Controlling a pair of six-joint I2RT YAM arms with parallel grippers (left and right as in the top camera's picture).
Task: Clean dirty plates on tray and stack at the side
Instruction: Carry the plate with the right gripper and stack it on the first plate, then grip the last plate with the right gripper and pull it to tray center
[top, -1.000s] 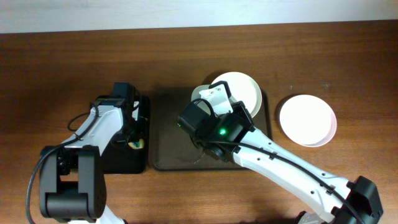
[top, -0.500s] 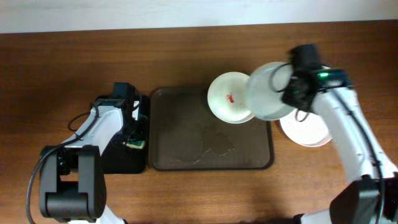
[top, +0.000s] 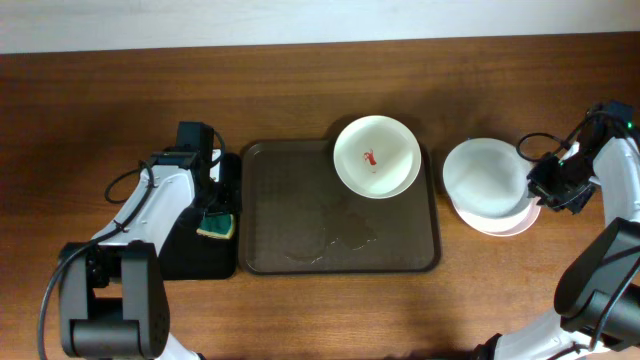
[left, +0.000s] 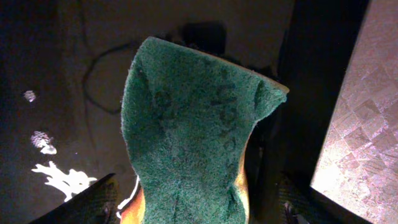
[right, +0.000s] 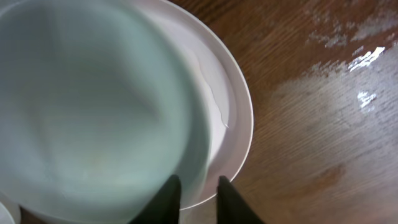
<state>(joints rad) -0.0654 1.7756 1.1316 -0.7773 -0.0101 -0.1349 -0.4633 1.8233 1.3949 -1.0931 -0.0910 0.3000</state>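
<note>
Since half a second ago the right gripper (top: 540, 186) swung further out and now has the pale green-grey plate (top: 485, 177) over the clean white plate (top: 497, 229), at 3 o'clock from the tray (top: 290, 200). Its fingers (right: 168, 198) sit close together, pinching that plate's rim at the 3 o'clock edge. Can't tell if it's fully set down yet. One smeared white plate (top: 392, 148) sits at the tray's 1 o'clock corner. The left gripper (top: 214, 214) is open over a green sponge (left: 186, 137) on the black tray (top: 190, 250).
</note>
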